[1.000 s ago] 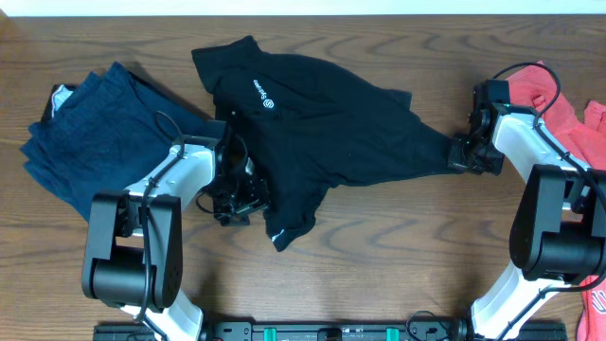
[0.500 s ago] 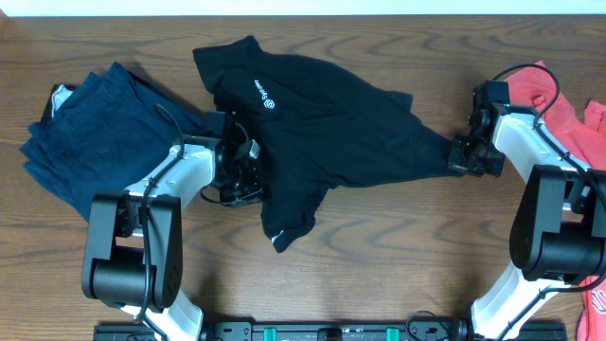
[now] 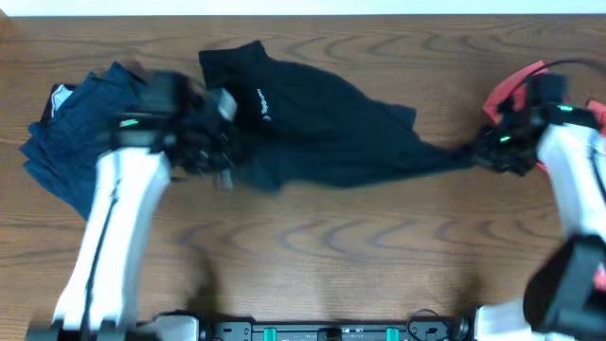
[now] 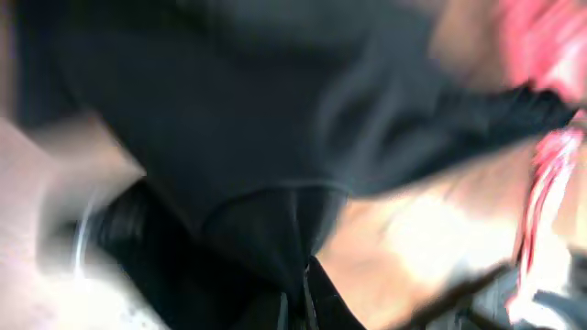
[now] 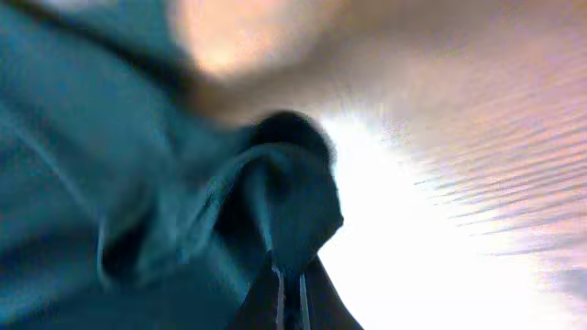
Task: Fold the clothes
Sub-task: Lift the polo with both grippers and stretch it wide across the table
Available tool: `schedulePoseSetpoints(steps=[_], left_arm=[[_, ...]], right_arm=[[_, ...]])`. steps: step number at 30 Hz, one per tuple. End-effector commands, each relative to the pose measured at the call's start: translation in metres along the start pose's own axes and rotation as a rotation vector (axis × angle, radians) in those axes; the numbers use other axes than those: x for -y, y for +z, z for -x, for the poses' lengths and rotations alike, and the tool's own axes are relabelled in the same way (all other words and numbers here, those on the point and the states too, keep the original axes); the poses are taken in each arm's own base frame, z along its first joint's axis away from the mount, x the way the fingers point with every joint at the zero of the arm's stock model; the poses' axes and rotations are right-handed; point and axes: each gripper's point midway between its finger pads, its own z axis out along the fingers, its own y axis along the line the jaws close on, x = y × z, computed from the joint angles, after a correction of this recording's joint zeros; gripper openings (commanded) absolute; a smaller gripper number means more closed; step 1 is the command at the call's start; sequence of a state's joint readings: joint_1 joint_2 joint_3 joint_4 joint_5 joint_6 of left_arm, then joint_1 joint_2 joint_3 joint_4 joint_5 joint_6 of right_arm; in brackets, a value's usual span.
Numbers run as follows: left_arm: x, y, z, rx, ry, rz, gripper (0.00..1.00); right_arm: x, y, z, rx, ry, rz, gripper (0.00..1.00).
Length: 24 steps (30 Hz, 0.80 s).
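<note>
Moved up, L pincer (image 3: 222, 163) & R pincer (image 3: 481, 152) pinch black tee (image 3: 331, 133); logo (image 3: 261, 102) unreadable.

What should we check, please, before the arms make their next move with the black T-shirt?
1. Grip of the left gripper on the black T-shirt: ok, fabric runs into its closed jaws.
2. Grip of the right gripper on the shirt's other end: ok.
3. Shirt flat between them: not ok, it is bunched and creased.
4. Shirt apart from the navy garment: cannot tell, blur hides the gap.
5. Gap between the red garment and the right gripper: cannot tell, they are close and blurred.
</note>
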State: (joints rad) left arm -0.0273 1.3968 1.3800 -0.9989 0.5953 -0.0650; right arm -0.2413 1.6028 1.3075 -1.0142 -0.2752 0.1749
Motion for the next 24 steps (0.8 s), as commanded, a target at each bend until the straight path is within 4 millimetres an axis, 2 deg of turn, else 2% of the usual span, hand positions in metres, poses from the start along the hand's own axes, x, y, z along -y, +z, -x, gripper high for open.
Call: schedulePoseSetpoints(steps=[1, 4, 8, 11, 14, 19, 21, 24], left_arm=[[0.029, -0.076, 0.033, 0.249, 0.123, 0.005, 0.06], [0.045, -0.128, 0.049, 0.415, 0.153, 0.019, 0.06], [0.061, -0.181, 0.056, 0.571, 0.156, 0.031, 0.06], [0.073, -0.208, 0.058, 0.648, 0.175, 0.033, 0.06], [0.086, -0.226, 0.058, 0.696, 0.2, 0.027, 0.06], [0.093, -0.236, 0.059, 0.723, 0.209, 0.02, 0.06], [0.091, -0.233, 0.06, 0.71, 0.2, 0.021, 0.06], [0.085, -0.222, 0.067, 0.674, 0.167, 0.004, 0.06]], right_arm=[[-0.023, -0.08, 0.025, 0.224, -0.062, 0.101, 0.01], [-0.032, -0.137, 0.031, 0.384, -0.117, 0.105, 0.01], [-0.049, -0.213, 0.029, 0.599, -0.181, 0.1, 0.01], [-0.055, -0.259, 0.023, 0.732, -0.191, 0.084, 0.01], [-0.055, -0.296, 0.02, 0.841, -0.184, 0.037, 0.01], [-0.056, -0.331, 0.019, 0.936, -0.185, -0.002, 0.01], [-0.057, -0.334, 0.022, 0.946, -0.187, 0.0, 0.01], [-0.054, -0.321, 0.033, 0.907, -0.178, -0.005, 0.01]])
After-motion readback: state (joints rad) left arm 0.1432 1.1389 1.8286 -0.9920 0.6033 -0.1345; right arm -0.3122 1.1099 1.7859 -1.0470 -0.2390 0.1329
